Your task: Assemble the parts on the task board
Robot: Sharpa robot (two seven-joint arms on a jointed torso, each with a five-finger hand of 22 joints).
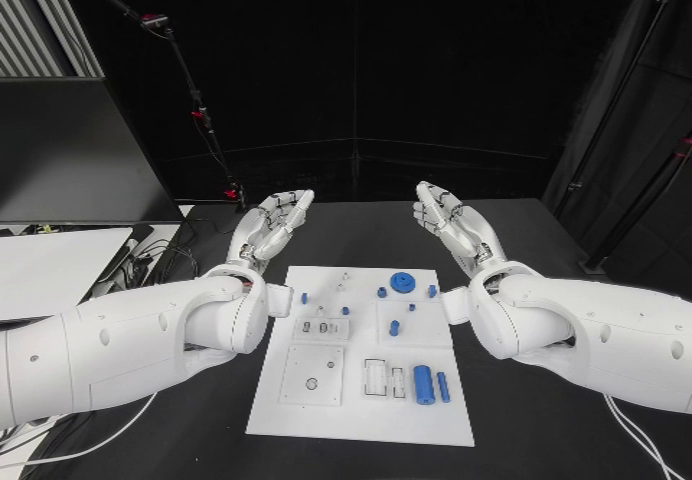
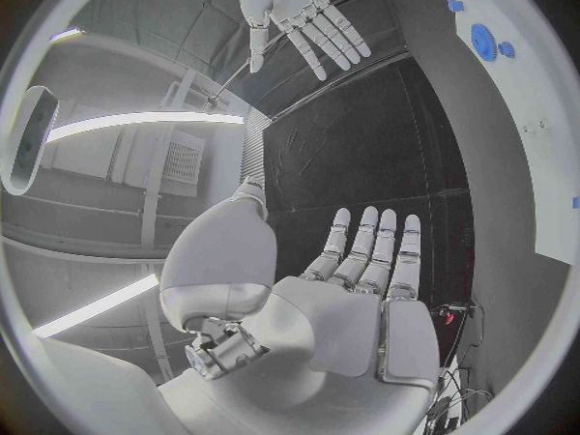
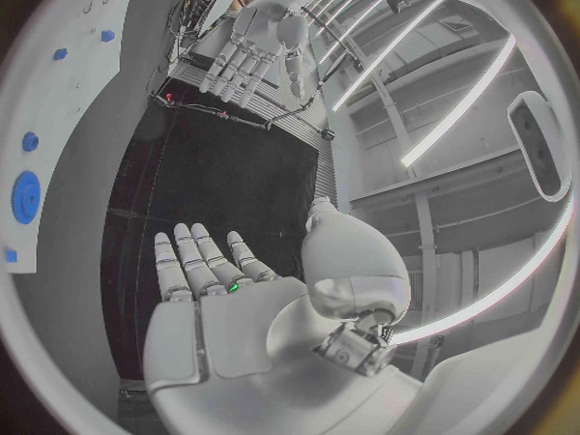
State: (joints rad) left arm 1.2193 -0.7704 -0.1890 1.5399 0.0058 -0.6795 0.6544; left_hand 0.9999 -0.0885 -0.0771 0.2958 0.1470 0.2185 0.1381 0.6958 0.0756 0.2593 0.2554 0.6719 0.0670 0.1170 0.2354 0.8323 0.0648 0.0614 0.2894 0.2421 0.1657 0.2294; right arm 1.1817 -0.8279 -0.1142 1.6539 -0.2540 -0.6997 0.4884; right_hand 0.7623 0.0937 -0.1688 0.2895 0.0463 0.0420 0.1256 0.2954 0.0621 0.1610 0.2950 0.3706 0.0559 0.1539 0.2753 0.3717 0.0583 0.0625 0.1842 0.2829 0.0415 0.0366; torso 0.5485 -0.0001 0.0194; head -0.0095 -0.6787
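- My left hand (image 1: 274, 229) is raised past the far edge of the task board (image 1: 361, 420), palm turned inward, fingers straight and slightly apart, holding nothing.
- Left wrist view agrees: left hand (image 2: 362, 290) flat, fingers extended side by side, palm bare.
- My right hand (image 1: 453, 224) mirrors it on the other side, palm facing the left one, fingers extended and apart, nothing held.
- Right wrist view: right hand (image 3: 212, 300) flat and bare; the opposite hand shows across the gap in each wrist view, also spread.
- The two hands are well apart from each other, with bare black bench (image 1: 361, 225) between them.
- Both white forearms come in low from the sides and flank the board's upper half without touching the parts.
- Task board lies flat on the bench, between and nearer me than both hands, long side running away from me.
- Blue gear (image 1: 402, 283) sits near the board's far end, closer to my right hand but clear of it.
- Small blue pegs (image 1: 381, 293) just beside the gear; another small blue piece (image 1: 304, 297) near the left edge, close to my left wrist.
- Blue cylinder (image 1: 423, 384) lies on its side in the board's near right part, with a thinner blue rod (image 1: 441, 387) just beside it.
- No part is touched by either hand.
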